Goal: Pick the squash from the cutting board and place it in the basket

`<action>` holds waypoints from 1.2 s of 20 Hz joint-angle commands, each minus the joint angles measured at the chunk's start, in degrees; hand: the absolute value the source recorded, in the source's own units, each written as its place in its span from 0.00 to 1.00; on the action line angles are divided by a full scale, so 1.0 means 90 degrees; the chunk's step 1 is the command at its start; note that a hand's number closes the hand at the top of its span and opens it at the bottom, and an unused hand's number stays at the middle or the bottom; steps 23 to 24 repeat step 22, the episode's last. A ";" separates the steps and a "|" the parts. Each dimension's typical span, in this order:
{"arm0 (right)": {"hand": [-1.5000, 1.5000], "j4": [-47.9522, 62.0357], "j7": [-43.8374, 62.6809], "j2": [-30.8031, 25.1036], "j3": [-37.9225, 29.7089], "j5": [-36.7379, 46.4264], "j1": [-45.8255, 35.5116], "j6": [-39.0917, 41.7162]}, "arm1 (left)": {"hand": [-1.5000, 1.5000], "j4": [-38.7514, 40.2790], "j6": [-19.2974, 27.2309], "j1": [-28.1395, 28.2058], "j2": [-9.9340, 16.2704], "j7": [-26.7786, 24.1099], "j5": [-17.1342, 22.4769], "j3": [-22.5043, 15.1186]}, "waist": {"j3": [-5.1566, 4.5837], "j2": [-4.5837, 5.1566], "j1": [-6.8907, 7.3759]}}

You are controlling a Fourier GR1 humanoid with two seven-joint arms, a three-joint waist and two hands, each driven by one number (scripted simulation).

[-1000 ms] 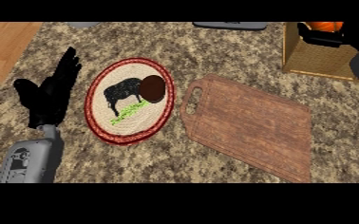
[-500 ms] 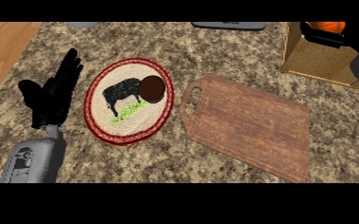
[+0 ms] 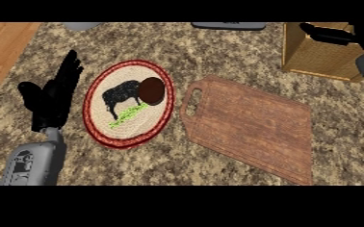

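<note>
The wooden cutting board (image 3: 249,125) lies right of centre with nothing on it. The tan woven basket (image 3: 309,53) stands at the top right. Only part of my right hand (image 3: 328,33) shows, a black shape over the basket's top edge and along the right border. No squash is visible in this view. My left hand (image 3: 53,98) rests open at the far left, fingers pointing up, beside the plate and holding nothing.
A round plate (image 3: 96,84) with a red rim and a dark animal picture lies left of the board, with a brown disc (image 3: 151,89) on it. Two grey objects (image 3: 227,25) (image 3: 82,26) sit at the counter's far edge. A wooden strip (image 3: 14,38) borders the upper left.
An orange object showed by my right hand above the basket earlier; now only the black hand shows there. The left hand has barely shifted.
</note>
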 commanded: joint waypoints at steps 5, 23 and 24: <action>0.00 -0.0226 0.0069 -0.0318 -0.1217 -0.1242 -0.0234 0.0132 | 0.50 0.0341 -0.0003 0.0093 0.0016 -0.0376 -0.0003 0.0109 | 0.0024 0.0014 -0.0097; 0.00 -0.0326 -0.1550 -0.1973 -0.2618 -0.2884 0.1635 0.2322 | 0.50 -0.0141 0.0060 0.0313 -0.0079 0.0000 0.0001 0.0011 | 0.0032 -0.0029 -0.0179; 0.00 -0.0326 -0.1550 -0.1973 -0.2618 -0.2884 0.1635 0.2322 | 0.50 -0.0141 0.0060 0.0313 -0.0079 0.0000 0.0001 0.0011 | 0.0032 -0.0029 -0.0179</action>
